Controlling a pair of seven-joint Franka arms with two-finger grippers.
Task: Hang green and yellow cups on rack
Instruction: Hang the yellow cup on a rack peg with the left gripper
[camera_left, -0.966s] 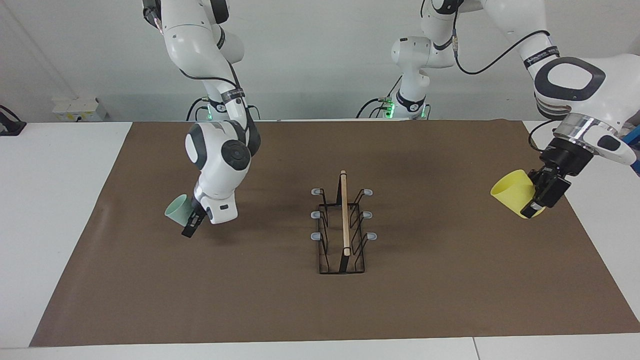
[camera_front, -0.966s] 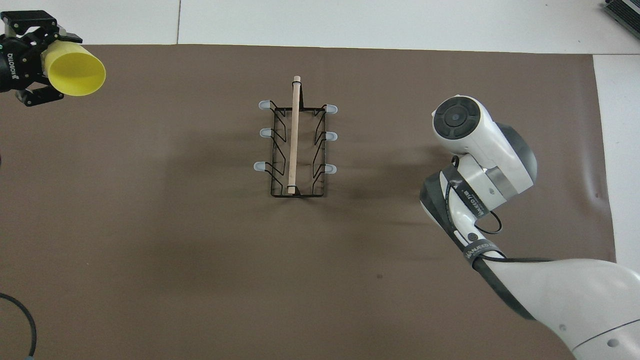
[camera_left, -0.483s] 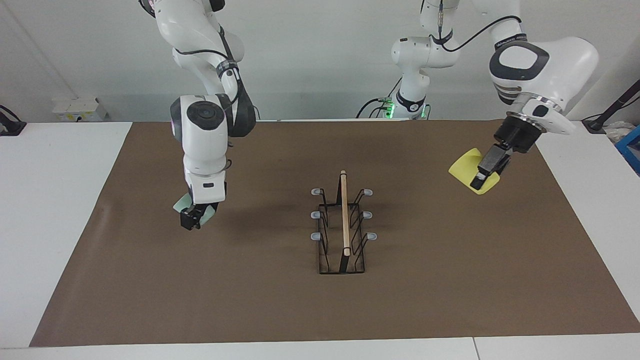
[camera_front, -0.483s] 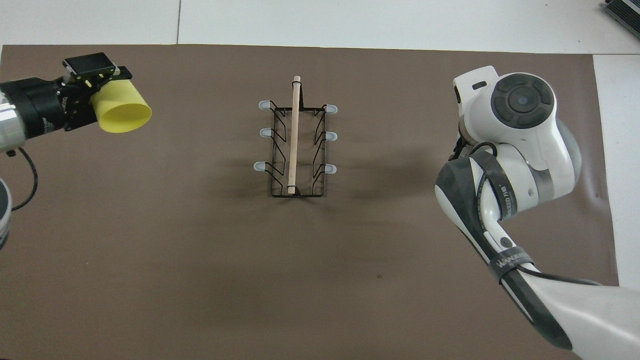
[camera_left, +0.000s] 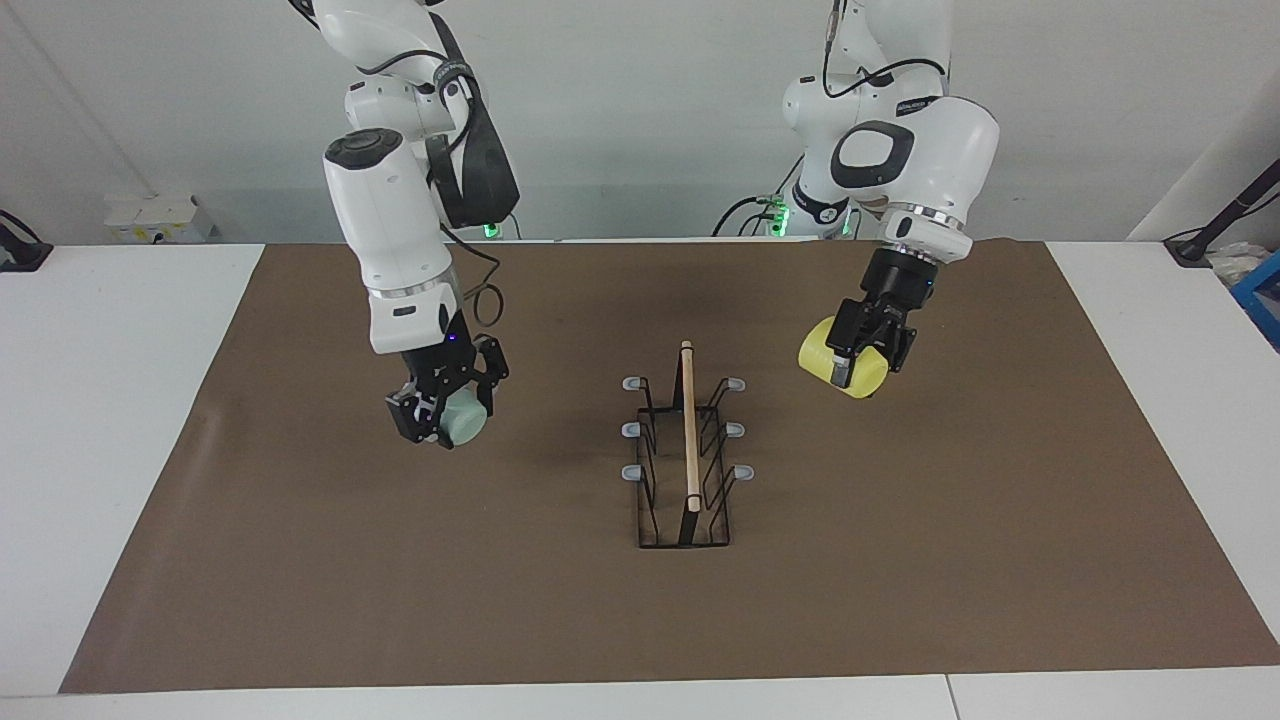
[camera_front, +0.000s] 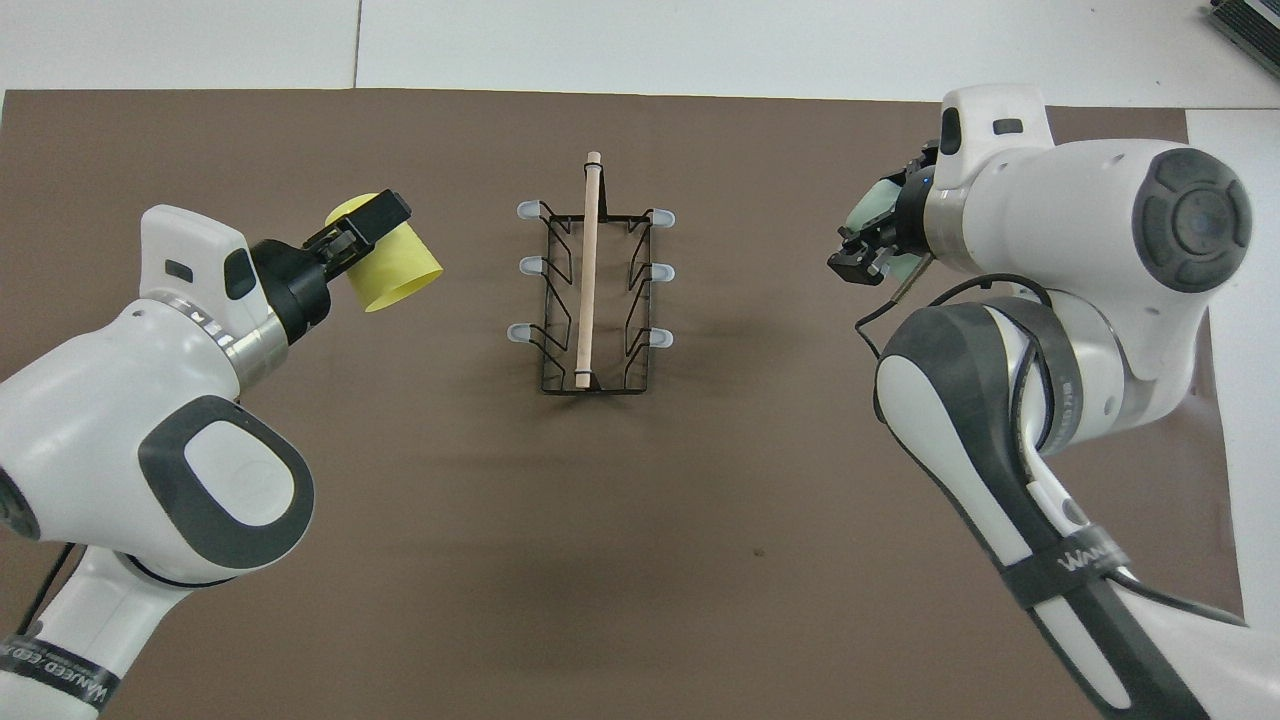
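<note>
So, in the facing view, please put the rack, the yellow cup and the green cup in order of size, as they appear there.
1. Rack, clearly the largest.
2. Yellow cup, held in the left claw.
3. Green cup, held in the right claw.
The yellow looks slightly bigger, but both cups are partly hidden by the claws and tilted differently, so their order is unsure.

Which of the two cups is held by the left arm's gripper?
The yellow cup: the left gripper holds it in the air beside the rack, toward the left arm's end. The green cup is in the right gripper.
</note>
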